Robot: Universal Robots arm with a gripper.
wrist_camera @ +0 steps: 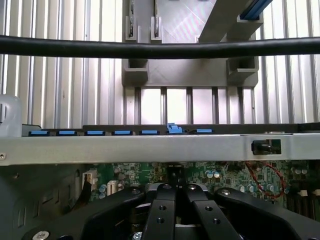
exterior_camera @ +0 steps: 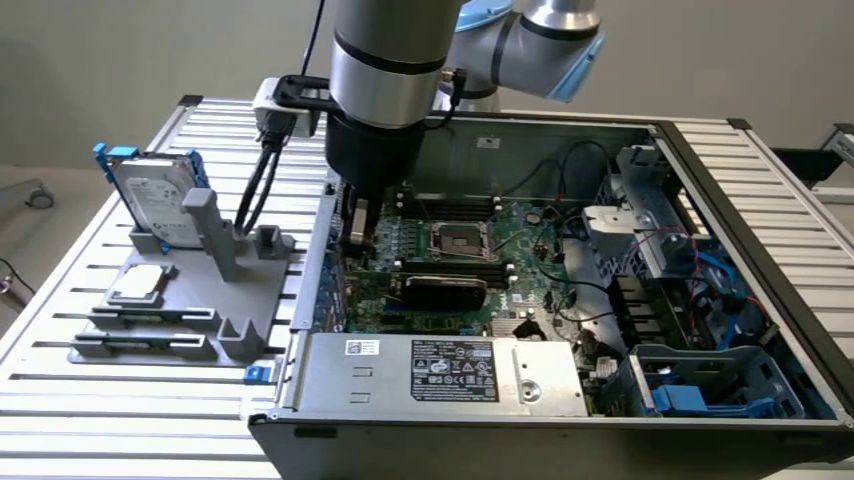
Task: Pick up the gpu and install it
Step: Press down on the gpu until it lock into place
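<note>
My jaws are clamped together on nothing. My gripper (exterior_camera: 356, 235) hangs inside the open case (exterior_camera: 534, 150), low over the board's side by the case's wall on the exterior view's left.

In the wrist view the wall's grey rim (wrist_camera: 150, 147) runs just beyond my gripper (wrist_camera: 175, 187), with a row of blue tabs (wrist_camera: 95, 132) along its far side. A black cable (wrist_camera: 150, 47) crosses higher in that picture.

Outside the case, on the exterior view's left, a grey rack (exterior_camera: 160, 335) sits on the slatted table (exterior_camera: 80, 420). A drive (exterior_camera: 150, 195) in a blue frame stands upright at the rack's far end. A square silver chip (exterior_camera: 140, 283) lies flat nearer the camera. A silver box with labels (exterior_camera: 441, 370) fills the case's near corner.
</note>
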